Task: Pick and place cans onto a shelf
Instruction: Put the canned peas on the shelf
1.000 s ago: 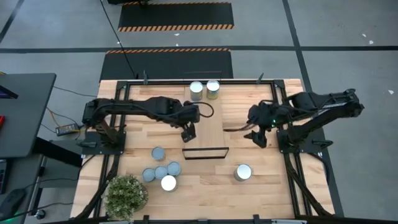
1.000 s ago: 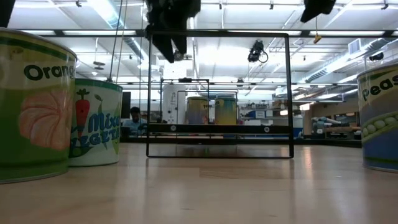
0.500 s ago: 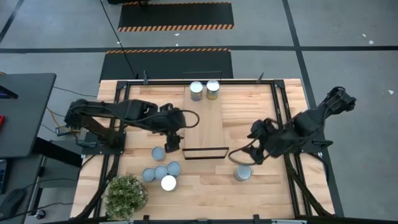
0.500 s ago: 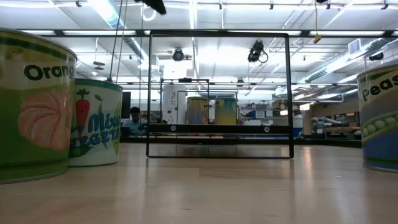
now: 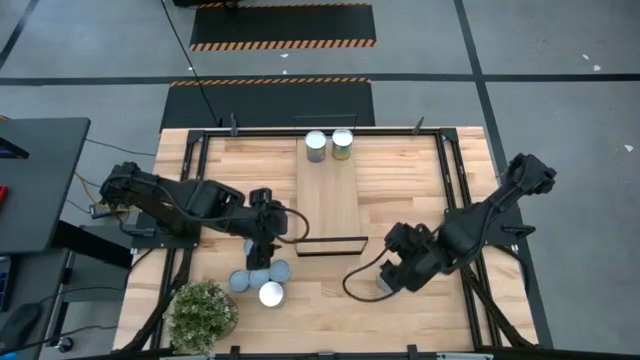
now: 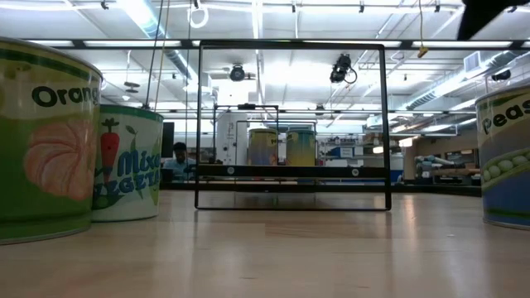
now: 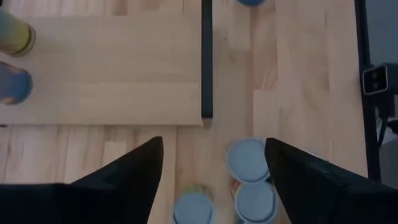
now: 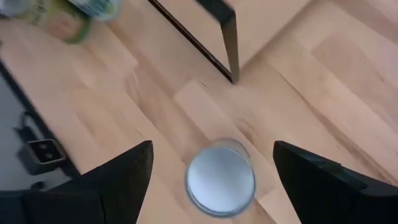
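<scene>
The right gripper has its two dark fingers spread wide, with nothing held. Right between them, just ahead, sits a single can with a pale round top. A second ago this gripper was up beside the shelf; now it has come down over that lone can, which stands apart from the others. My guess is that it is about to drop and grab it.

The left gripper is wide open too and holds nothing. Between and just past its fingers is a bunch of cans, close together and some touching. A second ago this gripper hung over the shelf; now it has swung away to sit above that bunch. It looks ready to pick one, but the tight pack may make it hard to fit the fingers around just one.

Farther out is the shelf, a long pale board with a thin black frame at its near end. Two cans already stand at its far end. The low view shows an orange can, a mixed vegetable can and a peas can on the table, not yet moved. A potted plant stands near the bunch.
</scene>
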Available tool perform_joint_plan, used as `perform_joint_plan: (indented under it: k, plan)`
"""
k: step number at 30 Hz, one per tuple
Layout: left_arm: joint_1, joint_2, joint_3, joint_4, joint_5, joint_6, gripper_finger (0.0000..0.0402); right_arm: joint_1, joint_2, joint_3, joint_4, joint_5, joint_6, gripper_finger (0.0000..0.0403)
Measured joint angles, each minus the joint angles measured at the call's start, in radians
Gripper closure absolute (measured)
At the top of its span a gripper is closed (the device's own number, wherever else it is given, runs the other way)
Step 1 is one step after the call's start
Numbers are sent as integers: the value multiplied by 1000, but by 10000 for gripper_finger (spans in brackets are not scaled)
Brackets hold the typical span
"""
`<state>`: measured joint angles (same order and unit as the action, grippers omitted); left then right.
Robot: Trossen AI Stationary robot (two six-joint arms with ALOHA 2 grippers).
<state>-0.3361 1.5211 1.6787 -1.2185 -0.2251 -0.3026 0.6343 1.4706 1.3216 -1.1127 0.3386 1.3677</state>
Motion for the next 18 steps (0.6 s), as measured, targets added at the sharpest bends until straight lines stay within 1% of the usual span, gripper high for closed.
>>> perform_joint_plan:
  k: [3,6,9,11,18]
  plan:
    - [-10,-12,-2,-22,-13,-1,116,26,37,0,-38,7,27,64]
    - [-9,-30,0,-20,-47,1,116,48,72,0,-104,37,40,64]
    - [0,-40,0,-19,-74,6,116,65,104,0,-111,89,30,62]
    - [8,-46,0,-19,-78,11,116,67,126,0,-98,104,19,57]
    - [25,-46,0,-21,-78,9,116,62,177,0,-17,52,-16,15]
